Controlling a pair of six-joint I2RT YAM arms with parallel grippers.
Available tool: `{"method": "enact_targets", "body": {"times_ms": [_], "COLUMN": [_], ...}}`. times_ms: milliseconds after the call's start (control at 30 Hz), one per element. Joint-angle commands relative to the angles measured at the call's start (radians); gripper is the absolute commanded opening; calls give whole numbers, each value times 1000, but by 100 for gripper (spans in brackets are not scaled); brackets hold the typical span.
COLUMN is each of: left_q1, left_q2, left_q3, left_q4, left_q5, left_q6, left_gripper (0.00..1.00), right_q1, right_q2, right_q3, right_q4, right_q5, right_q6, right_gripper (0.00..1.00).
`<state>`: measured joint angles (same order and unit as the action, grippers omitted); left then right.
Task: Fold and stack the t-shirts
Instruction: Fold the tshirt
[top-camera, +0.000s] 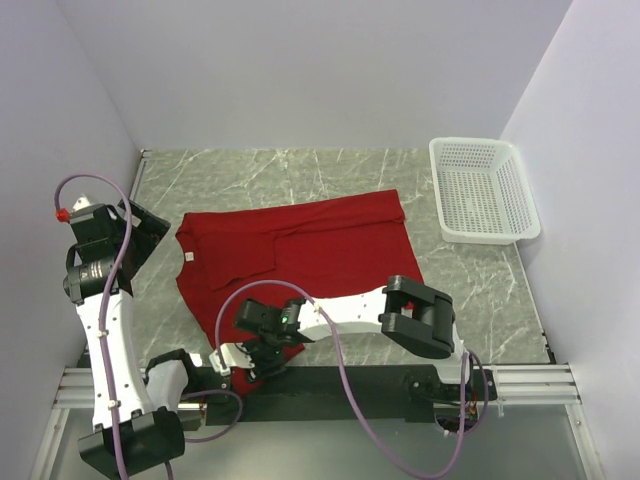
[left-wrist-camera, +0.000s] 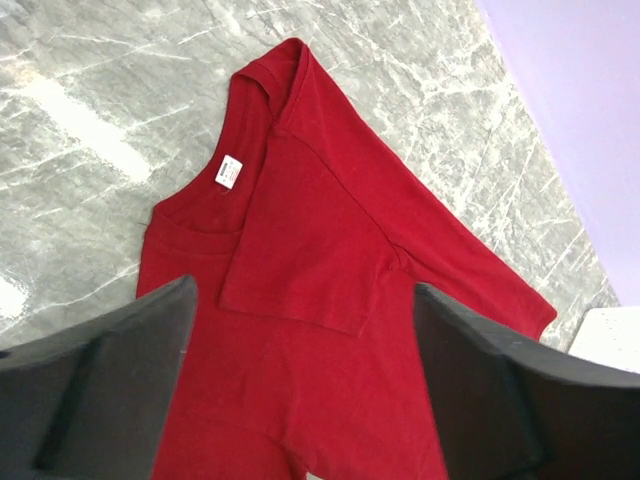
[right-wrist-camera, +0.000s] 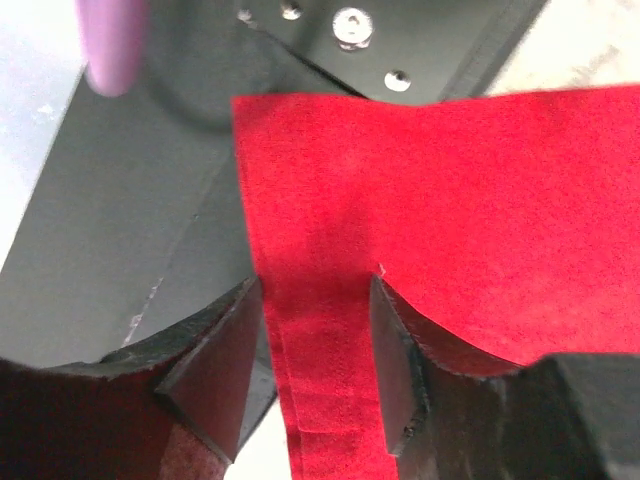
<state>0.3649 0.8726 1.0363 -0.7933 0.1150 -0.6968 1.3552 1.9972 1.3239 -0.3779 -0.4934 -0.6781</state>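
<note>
Grey marble tabletop (top-camera: 330, 175), pale walls on 3 sides. One deep red t-shirt (top-camera: 320, 245) lies flat on it, centre-left, collar twd the left wall, bottom hem twd the right, one sleeve folded in over the chest. Shirt's near-left corner reaches the near table edge and laps onto the black base plate (top-camera: 340, 380) where the arms are bolted. White mesh basket (top-camera: 492, 233) sits at far right against the wall, well apart from the shirt, nothing visible in it. Left arm (top-camera: 105, 320) stands up along the left wall, wrist bent over the table. Right arm (top-camera: 350, 308) is folded low across the front, forearm running left over the shirt's near edge. Left gripper (left-wrist-camera: 305, 290) hangs above the collar/shoulder area, jaws wide apart, nothing btwn them, not touching cloth. Right gripper (right-wrist-camera: 315, 300) is down at the near-left corner of the shirt; jaws apart w/ a clear gap, straddling a strip of cloth beside the side edge, red fabric showing flat in the gap; no clamp visible, contact btwn fingers (right-wrist-camera: 215, 380) and cloth can't be confirmed. Purple cable (top-camera: 340, 370) loops off the right arm across the base plate. Small white neck tag (left-wrist-camera: 229, 171) sits inside the collar, facing up
</note>
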Motion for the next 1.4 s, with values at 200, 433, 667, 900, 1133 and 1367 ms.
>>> {"method": "enact_targets", "body": {"times_ms": [200,433,667,900,1133,1367], "left_q1": [-24,-84,-190,-297,-454,-511], "left_q2": [-9,11,58,104,54,-15], "left_q3": [73,107,119,47,-77,-94], "left_q4": [-4,55,209,255,138,-7], "left_q5": [-18,97,311,606,543,485], "left_q6": [60,216,440,739,1090,1235], "left_gripper": [97,93,93,93,94,93], "right_q1": [1,-132,-326,-415,-470,-490], "right_q2": [29,-47,-8,92,172,232], "right_q3": [20,49,172,222,213,196], "right_q4": [28,33,-7,121,315,447], "right_q5": [76,-101,-401,-668,-792,-856], "right_q6": [71,179,357,624,900,1035], "right_gripper": [28,5,0,0,0,0]}}
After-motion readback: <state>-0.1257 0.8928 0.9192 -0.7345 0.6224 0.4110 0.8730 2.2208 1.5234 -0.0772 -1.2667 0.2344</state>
